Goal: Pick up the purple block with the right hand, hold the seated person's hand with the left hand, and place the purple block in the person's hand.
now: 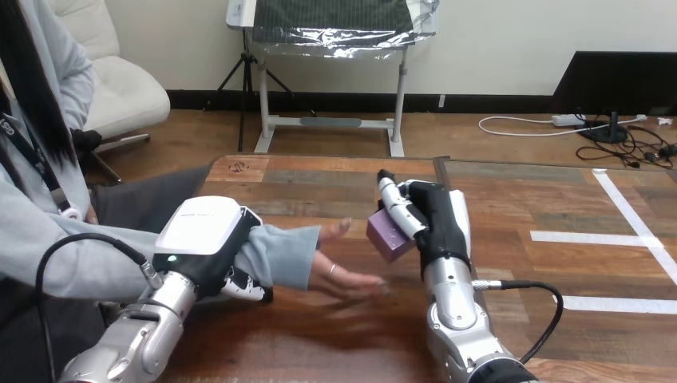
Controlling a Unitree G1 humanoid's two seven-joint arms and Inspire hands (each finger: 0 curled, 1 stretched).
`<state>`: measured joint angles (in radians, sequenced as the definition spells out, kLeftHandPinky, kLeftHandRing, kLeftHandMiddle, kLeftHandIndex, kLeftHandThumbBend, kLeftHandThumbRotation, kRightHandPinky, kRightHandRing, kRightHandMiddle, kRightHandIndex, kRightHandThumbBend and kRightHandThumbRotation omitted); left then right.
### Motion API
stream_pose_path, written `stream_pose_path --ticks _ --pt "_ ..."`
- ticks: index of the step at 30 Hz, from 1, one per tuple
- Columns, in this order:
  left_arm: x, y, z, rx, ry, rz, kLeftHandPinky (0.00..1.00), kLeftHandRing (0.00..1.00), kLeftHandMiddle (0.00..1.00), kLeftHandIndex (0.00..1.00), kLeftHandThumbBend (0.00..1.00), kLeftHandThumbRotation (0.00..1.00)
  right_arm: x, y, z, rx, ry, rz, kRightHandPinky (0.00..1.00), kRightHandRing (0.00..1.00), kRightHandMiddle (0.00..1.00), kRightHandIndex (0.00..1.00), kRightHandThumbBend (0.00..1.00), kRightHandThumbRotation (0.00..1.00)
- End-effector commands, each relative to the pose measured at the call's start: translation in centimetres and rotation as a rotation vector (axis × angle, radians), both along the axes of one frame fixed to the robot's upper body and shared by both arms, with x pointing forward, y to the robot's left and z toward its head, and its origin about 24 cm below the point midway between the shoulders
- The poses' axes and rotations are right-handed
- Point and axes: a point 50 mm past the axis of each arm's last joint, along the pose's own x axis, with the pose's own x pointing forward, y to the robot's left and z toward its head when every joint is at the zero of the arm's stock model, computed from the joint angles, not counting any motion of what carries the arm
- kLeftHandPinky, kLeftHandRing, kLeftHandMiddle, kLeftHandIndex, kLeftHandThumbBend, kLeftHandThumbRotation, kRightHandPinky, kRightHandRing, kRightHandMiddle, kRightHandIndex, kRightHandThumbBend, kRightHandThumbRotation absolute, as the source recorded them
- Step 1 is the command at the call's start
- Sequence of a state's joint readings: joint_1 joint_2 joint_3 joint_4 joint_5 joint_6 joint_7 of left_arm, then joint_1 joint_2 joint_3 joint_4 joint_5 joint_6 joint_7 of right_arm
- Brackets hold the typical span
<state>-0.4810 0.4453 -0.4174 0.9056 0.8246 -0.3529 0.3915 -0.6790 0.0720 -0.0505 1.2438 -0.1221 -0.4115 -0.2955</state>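
My right hand (437,217) is at the table's middle, fingers curled round the purple block (386,234), which it holds a little above the wood. Just left of the block lies the person's hand (343,267), palm up and fingers spread toward it, close to the block but apart from it. My left hand (209,239) sits on the person's grey-sleeved forearm (279,254), with its fingers curled round the sleeve from above and below.
The wooden table (319,335) stretches right, marked there by white tape lines (595,238). The person sits at the table's left side.
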Motion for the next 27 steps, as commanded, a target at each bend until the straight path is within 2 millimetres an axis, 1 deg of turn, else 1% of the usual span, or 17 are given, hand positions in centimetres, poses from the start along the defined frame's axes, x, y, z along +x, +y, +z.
stream_pose_path --ticks 1,10,27 --pt "3.3 -2.7 5.4 -0.092 -0.211 -0.062 0.22 0.24 0.29 0.31 0.84 0.16 0.9 1.2 1.9 0.006 -0.084 0.023 0.05 0.09 0.14 0.16 0.32 0.47" --pt "3.4 -3.2 5.5 -0.117 -0.207 -0.070 0.20 0.23 0.29 0.30 0.85 0.14 0.6 2.0 1.8 0.006 -0.089 0.032 0.05 0.09 0.14 0.16 0.32 0.47" --pt "3.6 -4.0 5.6 -0.135 -0.213 -0.086 0.19 0.22 0.28 0.30 0.85 0.15 0.1 3.1 1.7 0.003 -0.108 0.075 0.04 0.08 0.13 0.16 0.32 0.47"
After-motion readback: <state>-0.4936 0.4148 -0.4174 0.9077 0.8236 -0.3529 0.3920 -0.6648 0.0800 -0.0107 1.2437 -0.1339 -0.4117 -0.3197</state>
